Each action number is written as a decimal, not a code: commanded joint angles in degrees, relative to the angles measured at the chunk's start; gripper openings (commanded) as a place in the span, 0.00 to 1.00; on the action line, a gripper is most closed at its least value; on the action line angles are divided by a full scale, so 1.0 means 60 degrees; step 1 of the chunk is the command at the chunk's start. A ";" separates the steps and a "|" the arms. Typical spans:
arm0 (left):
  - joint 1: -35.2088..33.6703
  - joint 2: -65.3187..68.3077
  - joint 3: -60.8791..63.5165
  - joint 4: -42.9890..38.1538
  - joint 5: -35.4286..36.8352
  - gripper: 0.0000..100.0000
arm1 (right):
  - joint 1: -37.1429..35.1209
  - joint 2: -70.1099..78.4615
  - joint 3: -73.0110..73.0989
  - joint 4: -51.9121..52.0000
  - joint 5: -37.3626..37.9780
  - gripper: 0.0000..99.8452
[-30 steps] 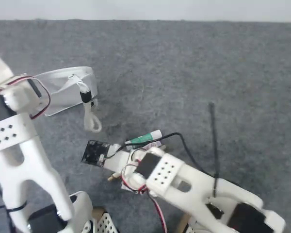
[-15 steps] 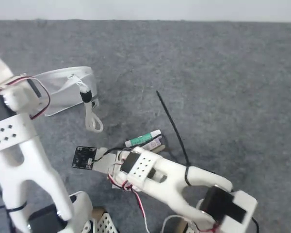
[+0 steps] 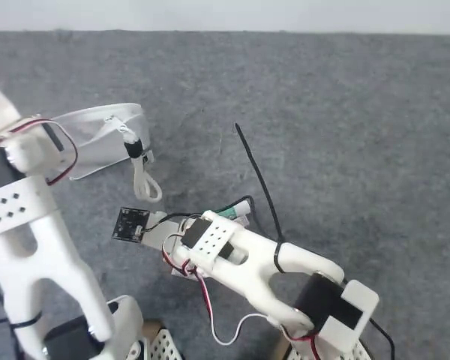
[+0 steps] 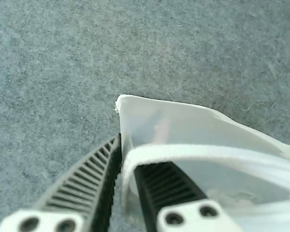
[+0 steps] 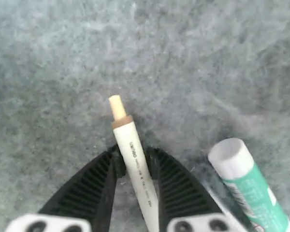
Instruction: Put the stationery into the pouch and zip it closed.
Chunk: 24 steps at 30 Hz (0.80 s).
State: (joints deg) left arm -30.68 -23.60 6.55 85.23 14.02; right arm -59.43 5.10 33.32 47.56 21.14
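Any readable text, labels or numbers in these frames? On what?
White pen: small grey print along the barrel, too small to read.
Green-and-white tube: print on the green part, blurred, unreadable.
Pouch: no print seen.

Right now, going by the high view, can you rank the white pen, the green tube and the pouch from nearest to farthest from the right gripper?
1. White pen: nearest, clamped in the right gripper itself.
2. Green tube: next, lying right beside that gripper.
3. Pouch: farthest, well off to the left side.
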 commanded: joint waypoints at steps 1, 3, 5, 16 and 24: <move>-0.0015 -0.0059 -0.0125 -0.0278 0.0117 0.01 | 0.0125 -0.0022 -0.0234 0.0505 0.0015 0.01; -0.0015 -0.0059 -0.0125 -0.0278 0.0117 0.01 | 0.0125 -0.0271 -0.0234 0.0799 0.0000 0.01; -0.0015 -0.0059 -0.0125 -0.0278 0.0117 0.01 | 0.0154 -0.0667 -0.0234 0.1165 -0.0015 0.01; 0.0249 -0.0059 -0.0125 -0.0249 0.0132 0.01 | 0.0652 -0.3465 -0.0220 0.2615 -0.2872 0.01; 0.1099 -0.0059 -0.0125 -0.0029 0.0132 0.01 | 0.1560 -0.5033 -0.0220 0.2894 -0.3546 0.01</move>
State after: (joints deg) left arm -26.64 -23.60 6.55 85.23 14.02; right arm -53.45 -19.25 33.41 64.70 1.71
